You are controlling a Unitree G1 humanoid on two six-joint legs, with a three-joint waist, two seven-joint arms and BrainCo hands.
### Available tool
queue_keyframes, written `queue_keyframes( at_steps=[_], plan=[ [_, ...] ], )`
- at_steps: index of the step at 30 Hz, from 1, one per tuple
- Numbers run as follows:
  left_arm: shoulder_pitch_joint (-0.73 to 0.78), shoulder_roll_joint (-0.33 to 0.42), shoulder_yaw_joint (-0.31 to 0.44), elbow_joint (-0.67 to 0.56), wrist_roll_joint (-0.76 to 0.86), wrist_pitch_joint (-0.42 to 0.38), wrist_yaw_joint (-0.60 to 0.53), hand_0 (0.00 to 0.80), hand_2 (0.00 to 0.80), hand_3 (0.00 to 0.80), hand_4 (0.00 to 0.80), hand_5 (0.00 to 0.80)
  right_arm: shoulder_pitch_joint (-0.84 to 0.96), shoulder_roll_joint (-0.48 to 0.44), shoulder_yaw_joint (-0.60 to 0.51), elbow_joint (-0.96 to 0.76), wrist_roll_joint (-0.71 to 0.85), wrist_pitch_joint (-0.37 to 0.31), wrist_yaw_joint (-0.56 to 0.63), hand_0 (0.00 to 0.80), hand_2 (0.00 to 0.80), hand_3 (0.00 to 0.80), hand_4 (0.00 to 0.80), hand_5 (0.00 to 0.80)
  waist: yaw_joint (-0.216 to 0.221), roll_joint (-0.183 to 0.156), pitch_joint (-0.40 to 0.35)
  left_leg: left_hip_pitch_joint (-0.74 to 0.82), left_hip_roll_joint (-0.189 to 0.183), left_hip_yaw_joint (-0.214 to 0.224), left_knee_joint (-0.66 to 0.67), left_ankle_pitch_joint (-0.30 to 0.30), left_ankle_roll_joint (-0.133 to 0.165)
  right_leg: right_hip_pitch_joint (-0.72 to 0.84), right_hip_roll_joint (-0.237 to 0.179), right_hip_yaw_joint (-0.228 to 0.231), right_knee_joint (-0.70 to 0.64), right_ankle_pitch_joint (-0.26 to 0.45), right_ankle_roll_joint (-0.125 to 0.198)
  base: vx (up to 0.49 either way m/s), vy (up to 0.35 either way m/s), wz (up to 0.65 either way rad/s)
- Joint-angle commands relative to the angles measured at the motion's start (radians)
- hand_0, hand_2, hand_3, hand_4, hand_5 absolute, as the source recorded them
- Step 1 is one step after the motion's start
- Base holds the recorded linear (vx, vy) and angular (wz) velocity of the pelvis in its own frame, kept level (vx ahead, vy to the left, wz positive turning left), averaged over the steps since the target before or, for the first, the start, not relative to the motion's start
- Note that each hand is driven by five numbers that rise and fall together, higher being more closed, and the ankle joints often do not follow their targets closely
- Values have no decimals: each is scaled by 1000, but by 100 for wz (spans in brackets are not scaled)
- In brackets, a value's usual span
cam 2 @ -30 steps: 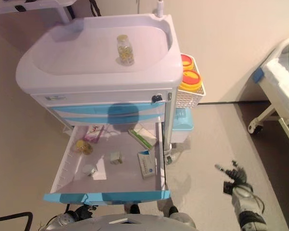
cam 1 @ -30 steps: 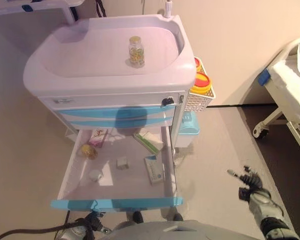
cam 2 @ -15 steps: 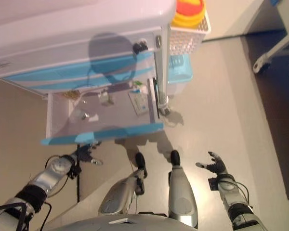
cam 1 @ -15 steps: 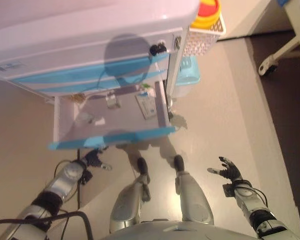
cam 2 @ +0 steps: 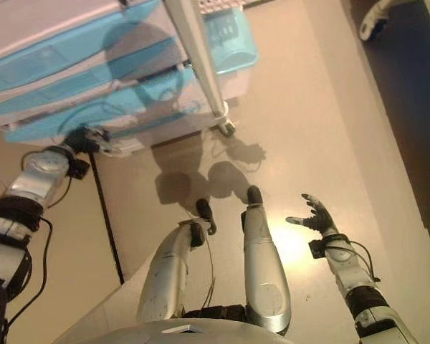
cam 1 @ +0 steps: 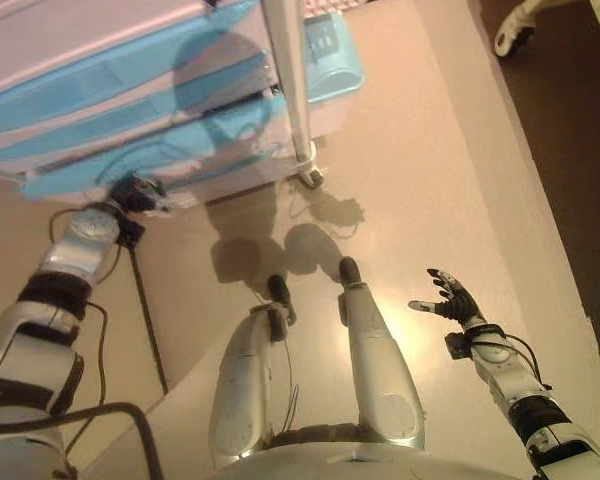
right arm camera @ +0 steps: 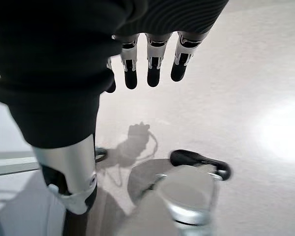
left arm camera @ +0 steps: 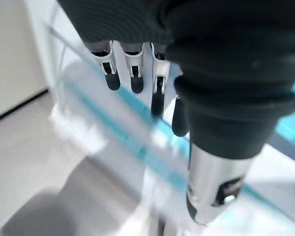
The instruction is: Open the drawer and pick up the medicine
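At the cart [cam 1: 130, 90], the drawer [cam 1: 150, 160] now looks pushed nearly shut, left hand [cam 1: 135, 193] straight-fingered against it, right hand [cam 1: 450, 300] spread above floor [cam 1: 430, 150].

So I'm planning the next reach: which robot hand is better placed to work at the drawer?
Probably the left robot hand: its straight fingers are right at the blue drawer front. The right robot hand hangs open over bare floor, well away from the cart.
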Motion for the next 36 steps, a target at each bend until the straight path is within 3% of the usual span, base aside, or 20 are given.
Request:
queue_keyframes(
  at_steps=[1, 4, 6, 10, 13, 19, 26, 36],
  plan=[
    [-141, 113, 94, 80, 2, -154, 226, 0, 0, 0, 0, 0, 72, -11, 55, -1, -42, -49, -14, 0, 0, 0, 0, 0, -53, -22, -58, -22, -41, -4, 143, -141, 51, 40, -2, -46, -131, 78, -10, -17, -20, -14],
    [-160, 107, 109, 93, 48, -202, 376, 0, 0, 0, 0, 0, 72, -1, 72, 37, -58, -68, -29, 0, 0, 0, 0, 0, -53, -30, -63, -17, -43, -5, 131, -141, 48, 39, 5, -39, -137, 80, -10, -42, -42, -8],
    [-143, 98, 120, 91, 49, -220, 399, 0, 0, 0, 0, 0, 70, 4, 79, 54, -53, -69, -31, 0, 0, 0, 0, 0, -48, -32, -68, -9, -46, -7, 120, -144, 48, 42, 6, -37, -141, 81, -8, -6, -31, 2],
    [-49, 50, 147, 54, -22, -205, 266, 0, 0, 0, 0, 0, 66, 27, 77, 61, -65, -60, -32, 0, 0, 0, 0, 0, -32, -27, -74, 24, -62, -16, 70, -143, 48, 70, 5, -36, -166, 86, -3, -11, -46, 5],
    [105, -19, 173, -22, -119, -238, 124, 0, 0, 0, 0, 0, 69, 47, 64, 49, -81, -42, -34, 0, 0, 0, 0, 0, -7, -18, -79, 79, -83, -35, -4, -119, 43, 118, -4, -44, -210, 96, 6, -4, -63, 1],
    [458, -217, 223, -134, -221, -308, -18, 0, 0, 0, 0, 0, 84, 84, 14, 68, -81, -27, 5, 0, 0, 0, 0, 0, 62, -6, -125, 207, -117, -96, -156, -55, 29, 265, -35, -88, -323, 108, 19, 30, -92, 14],
    [693, -451, 248, -23, -237, -355, -205, 0, 0, 0, 0, 0, 105, 137, -39, 210, -49, 5, 110, 0, 0, 0, 0, 0, 132, -8, -254, 379, -129, -169, -356, 12, 3, 479, -39, -149, -478, 107, 6, 97, -96, 28],
    [823, -588, 246, 212, -143, -357, -233, 0, 0, 0, 0, 0, 132, 239, -106, 456, -57, 54, 157, 0, 0, 0, 0, 0, 191, -7, -413, 527, -112, -233, -508, 57, -20, 643, -17, -225, -592, 107, -13, 58, -57, 30]
  ],
)
